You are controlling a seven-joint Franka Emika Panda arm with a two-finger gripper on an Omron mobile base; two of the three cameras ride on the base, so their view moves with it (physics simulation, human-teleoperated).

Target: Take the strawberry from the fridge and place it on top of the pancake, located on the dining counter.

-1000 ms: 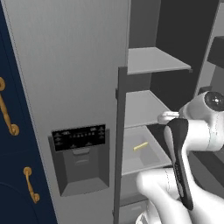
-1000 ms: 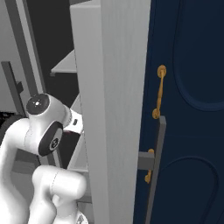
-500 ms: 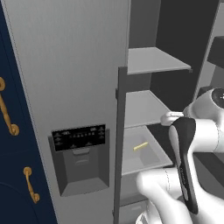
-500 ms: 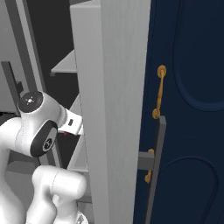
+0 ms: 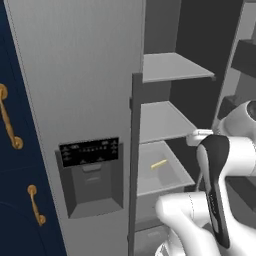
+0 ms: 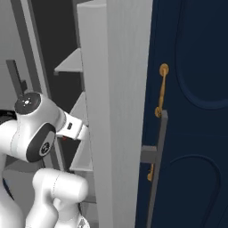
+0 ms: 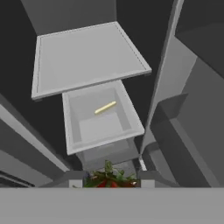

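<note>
In the hand view my gripper (image 7: 110, 181) is shut on the strawberry (image 7: 109, 178), whose green leaves and a bit of red show between the two fingertips (image 7: 74, 179). The gripper hangs inside the open fridge (image 5: 75, 75), above and in front of a grey drawer (image 7: 100, 118). The left base view shows the white hand (image 5: 196, 136) level with the middle shelf (image 5: 160, 120). The pancake and the dining counter are out of view.
A pale yellow stick (image 7: 105, 107) lies in the drawer, seen too as the stick (image 5: 158, 164) from the left base. A flat shelf (image 7: 87, 57) sits above it. The fridge's open door (image 6: 116, 111) stands by the arm. Navy cabinets (image 6: 191, 89) with gold handles flank the fridge.
The arm's elbow has swung back and outward, drawing the hand slightly away from the shelves. The fingers have closed a touch tighter on the strawberry.
</note>
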